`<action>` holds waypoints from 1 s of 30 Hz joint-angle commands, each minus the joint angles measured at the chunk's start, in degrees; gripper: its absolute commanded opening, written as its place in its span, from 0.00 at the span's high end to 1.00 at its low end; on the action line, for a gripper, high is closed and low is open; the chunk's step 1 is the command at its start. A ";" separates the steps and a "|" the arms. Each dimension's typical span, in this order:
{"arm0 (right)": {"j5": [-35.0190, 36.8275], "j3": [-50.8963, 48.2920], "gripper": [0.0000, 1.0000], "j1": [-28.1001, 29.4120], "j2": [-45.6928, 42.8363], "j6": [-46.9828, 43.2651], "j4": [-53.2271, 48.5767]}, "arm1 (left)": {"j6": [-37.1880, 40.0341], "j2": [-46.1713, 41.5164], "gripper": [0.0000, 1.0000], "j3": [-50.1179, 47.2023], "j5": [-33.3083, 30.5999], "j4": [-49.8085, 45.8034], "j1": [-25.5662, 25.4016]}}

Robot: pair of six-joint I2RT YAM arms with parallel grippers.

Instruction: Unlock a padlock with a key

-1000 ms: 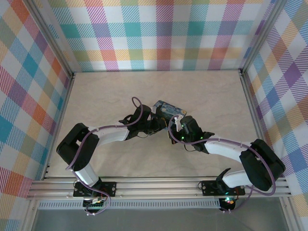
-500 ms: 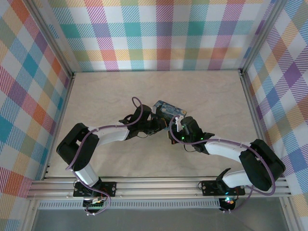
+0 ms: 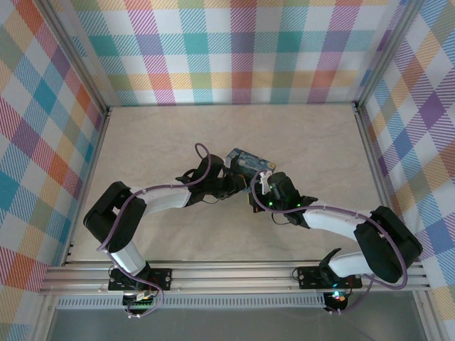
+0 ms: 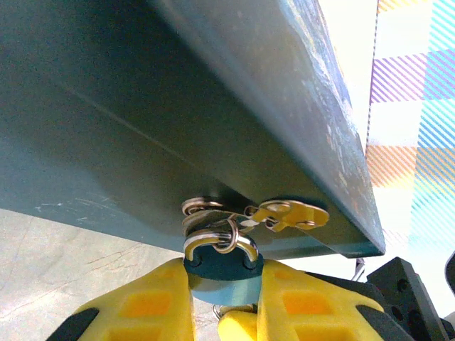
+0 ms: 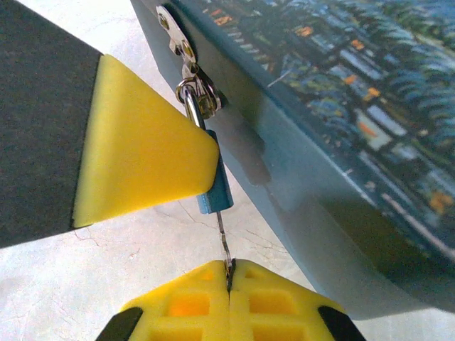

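The left hand (image 4: 226, 295) is gripping the small blue padlock (image 4: 222, 266) by its body. The padlock's shackle is hanging through the hasp on the painted tin (image 4: 213, 106), near the middle of the worktop (image 3: 156, 135). The right hand (image 5: 229, 280) is pinching shut on the key (image 5: 222, 238), which is meeting the padlock's lower end.

free: far edge and both far corners of the tabletop (image 3: 178, 128), also strips along its left and right edges | blocked: middle, by painted tin (image 3: 249, 161); left arm (image 3: 160, 199) and right arm (image 3: 334, 220) meet at the padlock (image 4: 222, 266) on its near side | limit: plaid walls (image 3: 234, 50) on three sides
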 commanded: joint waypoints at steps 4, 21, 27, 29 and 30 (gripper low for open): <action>-4.77 0.12 1.00 0.47 -2.11 1.24 7.56 | -0.75 0.76 0.78 0.86 1.97 1.34 -1.16; -4.33 0.69 1.00 0.13 -1.47 0.89 9.99 | -0.88 0.49 0.78 0.84 1.75 1.03 -1.63; -6.10 0.71 1.00 -0.85 -0.76 0.64 13.50 | -0.80 0.27 0.78 0.85 1.88 0.64 -1.63; -6.91 0.60 1.00 -1.20 -0.29 0.39 15.17 | -0.88 0.23 0.78 0.92 1.92 0.64 -1.65; -7.35 0.53 1.00 -1.42 -0.20 0.29 15.97 | -0.88 0.07 0.78 0.94 1.92 0.59 -1.62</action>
